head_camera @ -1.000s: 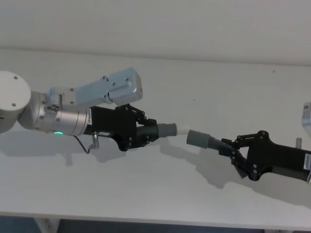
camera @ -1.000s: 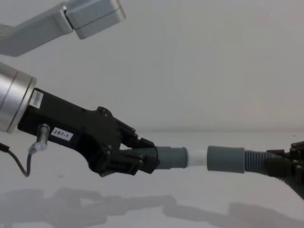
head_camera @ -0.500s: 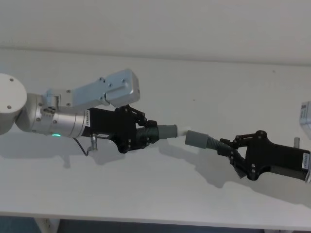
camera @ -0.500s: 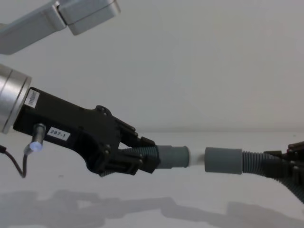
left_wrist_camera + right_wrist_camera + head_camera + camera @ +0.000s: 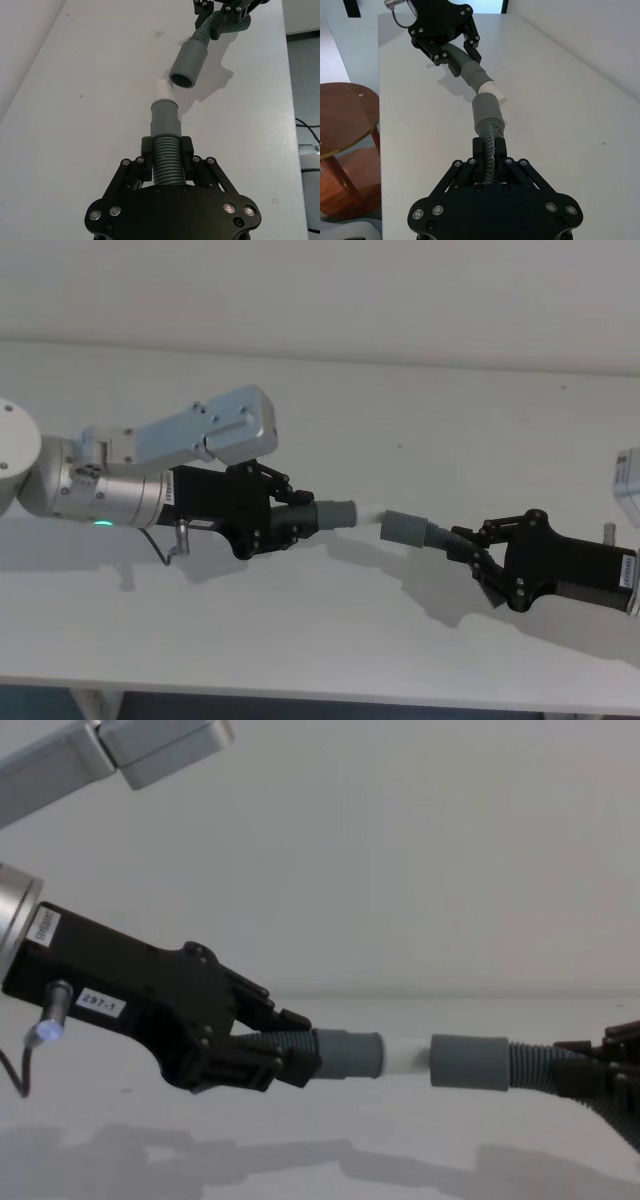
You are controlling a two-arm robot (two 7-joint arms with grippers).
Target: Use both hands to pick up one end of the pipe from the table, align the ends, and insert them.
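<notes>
Ribbed grey pipe (image 5: 300,519), white-tipped cuff (image 5: 340,512)

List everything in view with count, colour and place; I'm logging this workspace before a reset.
Dark grey ribbed hose pieces with smooth lighter grey cuffs: two, held above the table, one in each pincer; cuffs face each other, apart.
White tip: one, on the left piece's cuff.
Plain white table: one, beneath everything.
Round brown wooden stool: one, beside the table.
Left black angular pincer: one, shut on its hose piece.
Right black angular pincer: one, shut on its hose piece.
</notes>
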